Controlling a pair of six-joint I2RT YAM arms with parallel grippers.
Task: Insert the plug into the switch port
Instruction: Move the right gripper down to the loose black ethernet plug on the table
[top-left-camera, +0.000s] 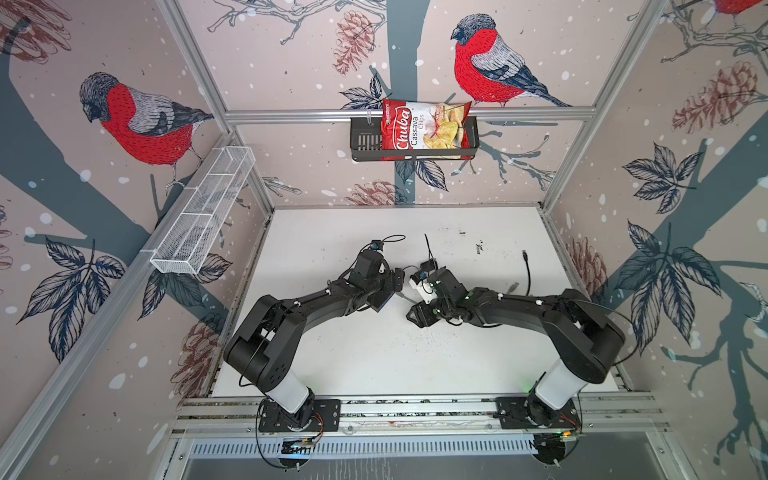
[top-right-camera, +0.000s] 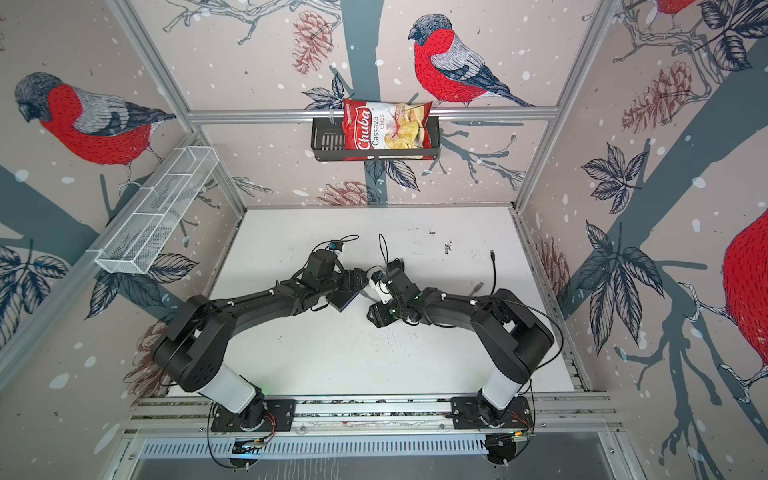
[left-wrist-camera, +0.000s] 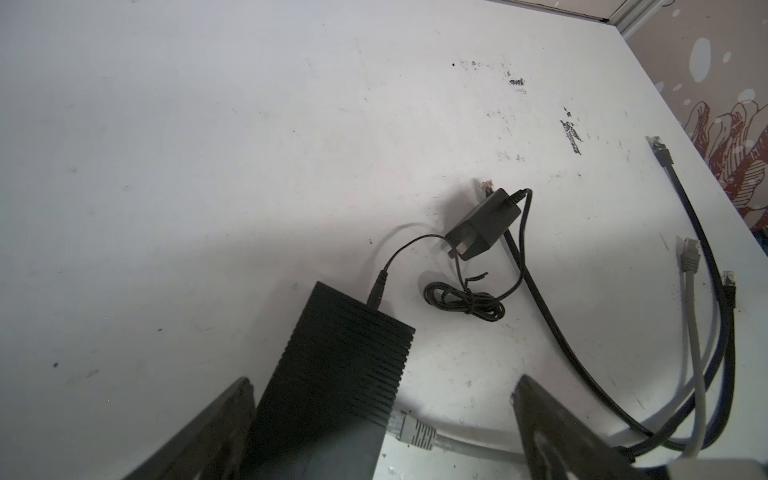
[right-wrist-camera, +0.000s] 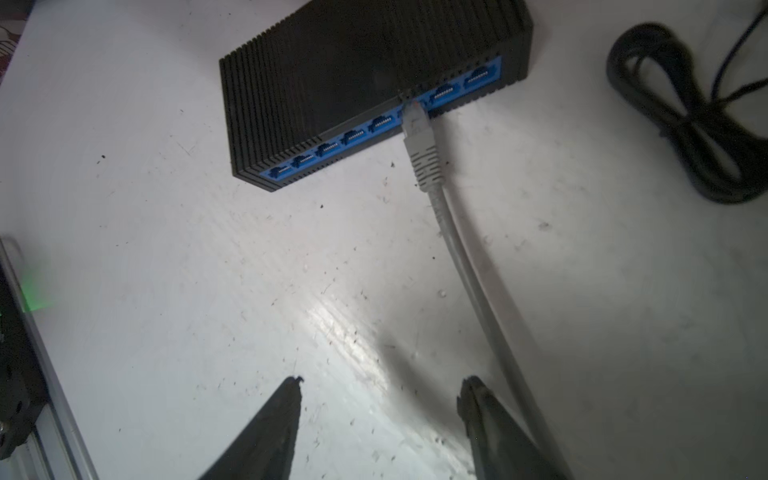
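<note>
Table (right-wrist-camera: 145, 291) | switch (right-wrist-camera: 332, 62) ports face right fingers (right-wrist-camera: 270, 432), apart | left fingers (left-wrist-camera: 216, 428) apart | plug (right-wrist-camera: 417, 124) in port

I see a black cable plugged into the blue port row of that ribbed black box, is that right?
Not quite: the cable plugged into the blue port row of the switch is grey, not black; the right wrist view shows it.

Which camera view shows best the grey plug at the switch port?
The right wrist view: the grey plug meets the blue port row of the switch, unobstructed. The left wrist view shows only its boot beside the switch's edge. In both top views it is too hidden to make out.
</note>
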